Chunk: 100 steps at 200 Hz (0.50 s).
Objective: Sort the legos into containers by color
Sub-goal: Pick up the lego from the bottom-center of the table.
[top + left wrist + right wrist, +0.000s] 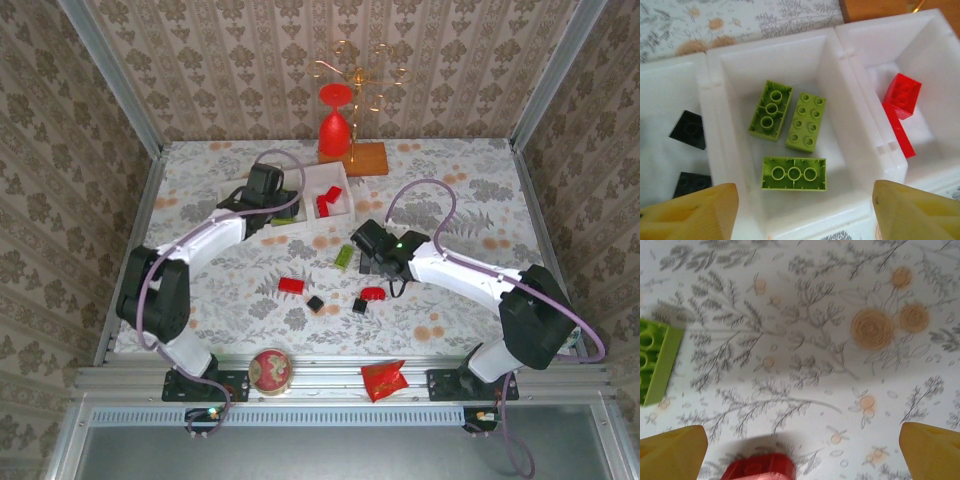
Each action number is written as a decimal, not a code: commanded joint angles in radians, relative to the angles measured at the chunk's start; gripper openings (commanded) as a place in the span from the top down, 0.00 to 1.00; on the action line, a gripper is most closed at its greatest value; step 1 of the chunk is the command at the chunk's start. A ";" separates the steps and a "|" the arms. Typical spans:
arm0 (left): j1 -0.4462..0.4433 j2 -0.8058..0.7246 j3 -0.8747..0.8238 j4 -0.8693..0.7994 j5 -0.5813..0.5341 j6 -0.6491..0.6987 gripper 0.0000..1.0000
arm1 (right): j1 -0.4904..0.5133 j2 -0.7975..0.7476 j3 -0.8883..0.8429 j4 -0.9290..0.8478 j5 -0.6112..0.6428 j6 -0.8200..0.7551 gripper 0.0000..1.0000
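Midway through sorting, left gripper (pixel 802 212) hangs spread over the long white plastic tray (pixel 710 125); right gripper (pixel 802 450), fingers apart, should next clamp the small red plastic brick (pixel 760 467).

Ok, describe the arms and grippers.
The left arm and right arm have white links, black joints and black bases, each trailing a looping lilac cable. The fingers are amber-yellow. A small green light glows on the right wrist.

Nothing legible; print on the red packet (pixel 383 380) seems too small.
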 commanded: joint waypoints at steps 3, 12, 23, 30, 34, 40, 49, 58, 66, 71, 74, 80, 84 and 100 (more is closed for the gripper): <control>0.000 -0.109 -0.059 0.004 -0.014 -0.038 0.19 | 0.036 -0.026 -0.008 -0.061 -0.045 0.072 0.00; 0.000 -0.141 -0.081 0.002 -0.023 -0.044 0.13 | 0.047 -0.025 -0.011 -0.054 -0.060 0.075 0.00; -0.001 -0.183 -0.110 -0.001 -0.036 -0.054 0.07 | 0.054 -0.023 -0.016 -0.042 -0.082 0.076 0.00; 0.000 -0.209 -0.129 -0.004 -0.049 -0.060 0.03 | 0.058 -0.023 -0.020 -0.029 -0.099 0.075 0.00; 0.000 -0.224 -0.140 -0.005 -0.056 -0.062 0.00 | 0.058 -0.022 -0.022 -0.022 -0.108 0.074 0.00; 0.000 -0.245 -0.155 -0.012 -0.067 -0.068 0.00 | 0.060 -0.020 -0.026 -0.012 -0.122 0.072 0.00; -0.001 -0.276 -0.175 -0.022 -0.084 -0.072 0.00 | 0.059 -0.017 -0.032 0.003 -0.140 0.065 0.00; 0.000 -0.303 -0.192 -0.034 -0.097 -0.078 0.00 | 0.058 -0.011 -0.037 0.017 -0.155 0.056 0.00; 0.000 -0.326 -0.207 -0.042 -0.104 -0.082 0.00 | 0.059 -0.007 -0.037 0.020 -0.165 0.051 0.00; 0.001 -0.339 -0.217 -0.047 -0.106 -0.085 0.00 | 0.059 -0.003 -0.037 0.019 -0.169 0.049 0.00; 0.001 -0.347 -0.223 -0.048 -0.106 -0.088 0.00 | 0.059 0.000 -0.038 0.018 -0.171 0.048 0.00; 0.001 -0.363 -0.236 -0.052 -0.111 -0.094 0.00 | 0.059 0.004 -0.040 0.015 -0.172 0.049 0.00; 0.001 -0.373 -0.244 -0.051 -0.113 -0.098 0.00 | 0.058 0.006 -0.042 0.013 -0.172 0.049 0.00; 0.002 -0.410 -0.277 -0.046 -0.113 -0.116 0.00 | 0.059 0.015 -0.056 0.011 -0.175 0.060 0.00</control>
